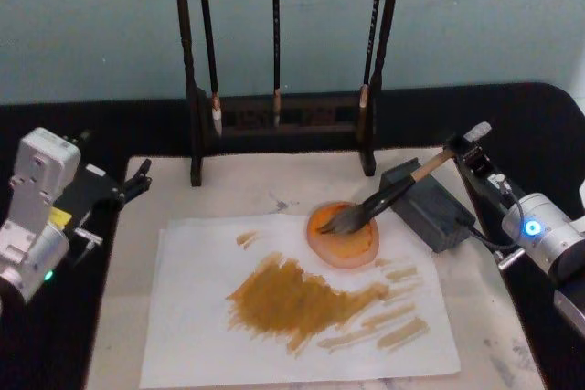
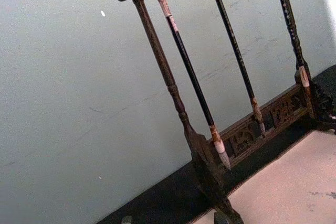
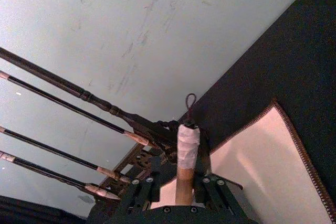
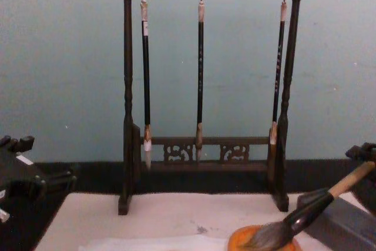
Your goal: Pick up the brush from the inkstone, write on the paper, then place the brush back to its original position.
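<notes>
1. The right hand (image 1: 460,146), by the worktop's (image 1: 539,125) right edge, is opening around the handle of the brush, just below its taped top end.
2. The brush slants down from there. It has a thick tan wooden handle and a tapered black ferrule, and its bushy grey-brown bristles lie in a round, glossy orange dish (image 1: 352,248).
3. The handle crosses over a dark grey rectangular block (image 1: 434,212) just right of the dish; I cannot tell whether they touch.
4. The paper (image 1: 196,317), thin and white, lies flat on a cream mat (image 1: 494,317) and carries broad ochre strokes. The dish sits at its far edge.
5. A carved dark wooden rack (image 1: 274,125) stands at the mat's far edge, with three thin brushes (image 1: 275,43) hanging from it.
6. The left hand (image 1: 137,180) is parked at the mat's far-left corner; its fingers are apart.
</notes>
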Controlling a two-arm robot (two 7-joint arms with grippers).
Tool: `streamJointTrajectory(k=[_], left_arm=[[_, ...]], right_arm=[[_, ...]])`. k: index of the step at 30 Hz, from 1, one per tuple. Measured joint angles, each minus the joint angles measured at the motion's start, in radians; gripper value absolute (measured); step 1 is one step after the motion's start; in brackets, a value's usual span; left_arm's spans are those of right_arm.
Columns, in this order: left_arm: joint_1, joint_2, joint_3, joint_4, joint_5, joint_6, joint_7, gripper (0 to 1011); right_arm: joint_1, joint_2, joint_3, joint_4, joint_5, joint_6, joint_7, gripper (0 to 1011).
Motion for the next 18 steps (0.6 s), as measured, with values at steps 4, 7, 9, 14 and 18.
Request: streamJointTrajectory(k=[4,7,9,14,18], left_arm=[[0.000,0.000,0.000,0.000,0.000,0.000,0.000,1010],[0.000,0.000,0.000,0.000,0.000,0.000,0.000,1010],[0.000,0.000,0.000,0.000,0.000,0.000,0.000,1010],[0.000,0.000,0.000,0.000,0.000,0.000,0.000,1010],[0.000,0.000,0.000,0.000,0.000,0.000,0.000,1010]], right_arm=[[0.000,0.000,0.000,0.000,0.000,0.001,0.000,457],[0.000,-0.001,0.001,0.000,0.000,0.001,0.000,559],[0.000,-0.001,0.001,0.000,0.000,0.001,0.001,602],[0.000,-0.001,0.001,0.000,0.000,0.001,0.001,756],[0.000,-0.001,0.001,0.000,0.000,0.002,0.001,889]])
